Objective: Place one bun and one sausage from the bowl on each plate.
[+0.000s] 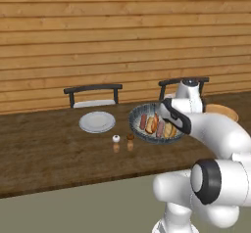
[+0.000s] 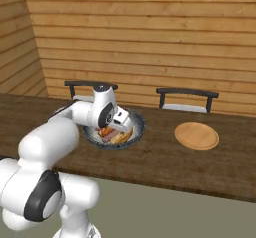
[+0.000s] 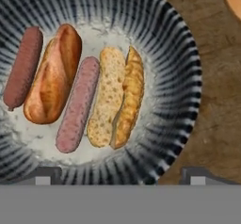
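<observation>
Directly above the bowl, the gripper hangs with its jaws spread wide, holding nothing and touching nothing. Inside the bowl lie two sausages and two buns, side by side. Left of the bowl on the wooden table sits a grey plate; to the bowl's right rests a tan wooden plate.
</observation>
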You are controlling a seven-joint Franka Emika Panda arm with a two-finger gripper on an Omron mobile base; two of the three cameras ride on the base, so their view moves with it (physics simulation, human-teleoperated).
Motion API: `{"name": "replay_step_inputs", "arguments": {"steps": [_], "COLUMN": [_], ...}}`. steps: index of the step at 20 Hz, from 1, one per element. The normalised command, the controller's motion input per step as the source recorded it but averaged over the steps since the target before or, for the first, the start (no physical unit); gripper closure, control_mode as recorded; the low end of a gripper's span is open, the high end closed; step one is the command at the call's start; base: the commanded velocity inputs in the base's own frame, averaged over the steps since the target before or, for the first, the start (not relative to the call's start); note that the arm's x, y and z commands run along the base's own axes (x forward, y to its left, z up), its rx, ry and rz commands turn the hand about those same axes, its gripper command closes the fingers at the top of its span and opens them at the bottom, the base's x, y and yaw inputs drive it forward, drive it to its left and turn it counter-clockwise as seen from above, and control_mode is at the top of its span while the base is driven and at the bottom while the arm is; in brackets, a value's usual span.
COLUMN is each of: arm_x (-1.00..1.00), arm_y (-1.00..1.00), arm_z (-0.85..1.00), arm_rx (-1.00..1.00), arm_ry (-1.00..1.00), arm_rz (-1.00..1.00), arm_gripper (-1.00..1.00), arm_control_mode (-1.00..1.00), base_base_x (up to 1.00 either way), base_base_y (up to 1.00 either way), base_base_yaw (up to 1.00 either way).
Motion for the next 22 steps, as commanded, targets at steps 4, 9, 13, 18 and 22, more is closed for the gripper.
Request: {"name": "replay_step_inputs", "arguments": {"steps": [4,9,13,18,22], "arm_x": [0.21,0.36,0.42,0.23,0.03], "arm_y": [-0.11,-0.17,-0.07,0.00,0.00], "arm_z": [-0.29,0.00,-0.03,-0.25,-0.40], "arm_rx": [0.00,0.00,0.00,0.00,0.00], "arm_ry": [0.05,0.14,0.16,0.11,0.05], "arm_rz": [0.00,0.00,0.00,0.00,0.00], "arm_gripper": [-1.00,-1.00,-1.00,-1.00,-1.00], "arm_control_mode": [-1.00,-1.00,-1.00,-1.00,-1.00], "base_base_x": [0.00,0.00,0.00,0.00,0.00], "base_base_y": [0.00,0.00,0.00,0.00,0.00], "base_base_yaw": [0.00,0.00,0.00,0.00,0.00]}}
